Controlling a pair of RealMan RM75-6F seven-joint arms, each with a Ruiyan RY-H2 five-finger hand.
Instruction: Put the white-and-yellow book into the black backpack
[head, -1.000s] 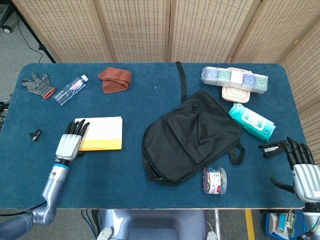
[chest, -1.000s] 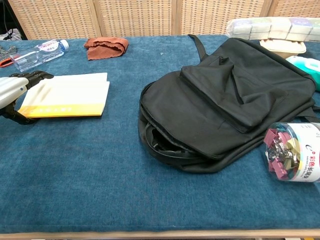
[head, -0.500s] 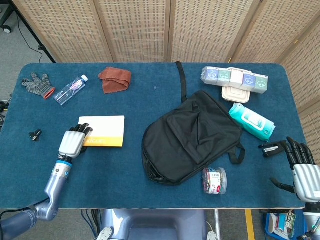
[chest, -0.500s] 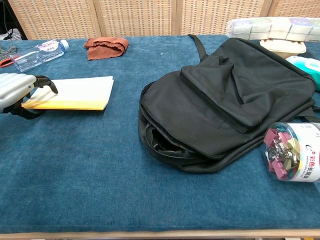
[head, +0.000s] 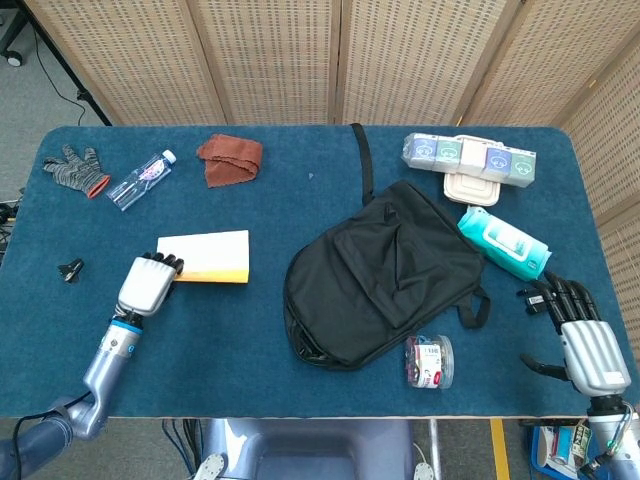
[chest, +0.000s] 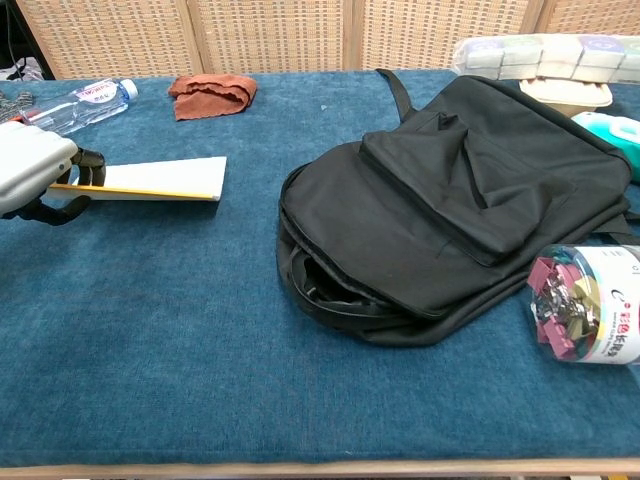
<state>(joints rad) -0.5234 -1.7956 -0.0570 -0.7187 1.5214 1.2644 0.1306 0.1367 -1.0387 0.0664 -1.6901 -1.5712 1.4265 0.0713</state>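
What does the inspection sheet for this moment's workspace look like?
Surface: blue table, carpet-like cover.
Job's things: white-and-yellow book held at its left end, partly lifted off the table in the chest view; black backpack lying flat, its near opening partly gaping.
Clutter: glove, water bottle, brown cloth, tissue packs, wipes pack, jar of clips.
Hands: left hand grips the book; right hand empty, fingers spread.
Cables: one on the floor, far left.
Surroundings: wicker screens behind.
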